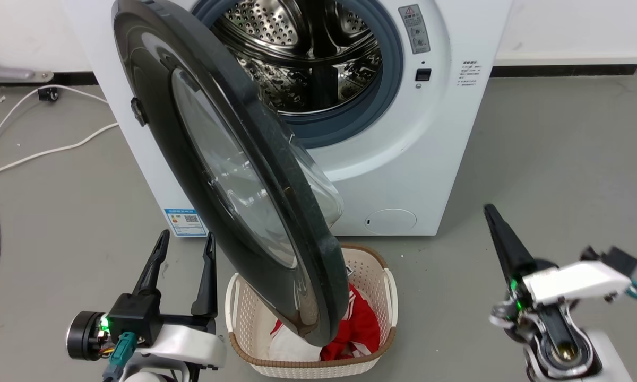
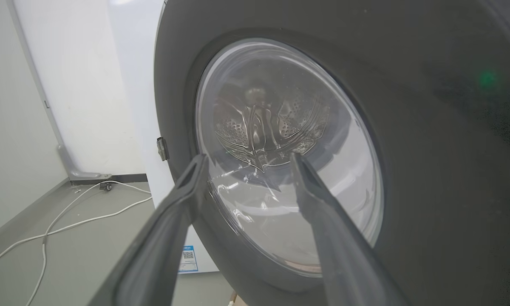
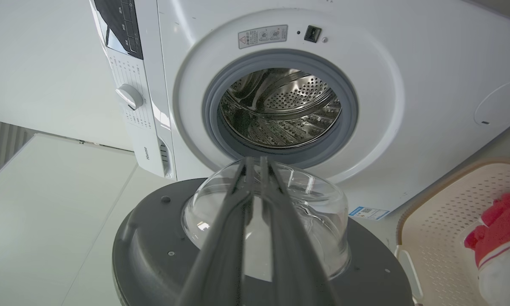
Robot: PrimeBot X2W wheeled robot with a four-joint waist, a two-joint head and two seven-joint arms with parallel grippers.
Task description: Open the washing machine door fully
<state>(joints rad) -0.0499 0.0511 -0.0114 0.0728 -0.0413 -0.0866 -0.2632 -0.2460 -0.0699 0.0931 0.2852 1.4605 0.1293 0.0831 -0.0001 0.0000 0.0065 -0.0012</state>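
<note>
Glossy black and clear glass: the washing machine door stands about half open. In my head view it runs from its hinge side at 11 o'clock to its free edge at 6 o'clock, above the laundry basket.

My left pincer is spread wide and holds nothing, just beside the door's outer face at 8 o'clock. My right pincer sits well apart at 4 o'clock, its fingers drawn nearly together, also holding nothing.

I judge the main risk to be the left pincer. It sits on the side the door must swing towards, so the rim could strike it if I don't clear it first. A push on the smooth glass bulge could also slip off. An unheld door may drift back towards the washing machine.

The door is round. Seen nearly edge-on, its span runs from 11 to 6 o'clock. The outer face looks towards 8 o'clock and the glass bowl bulges towards 3 o'clock.
</note>
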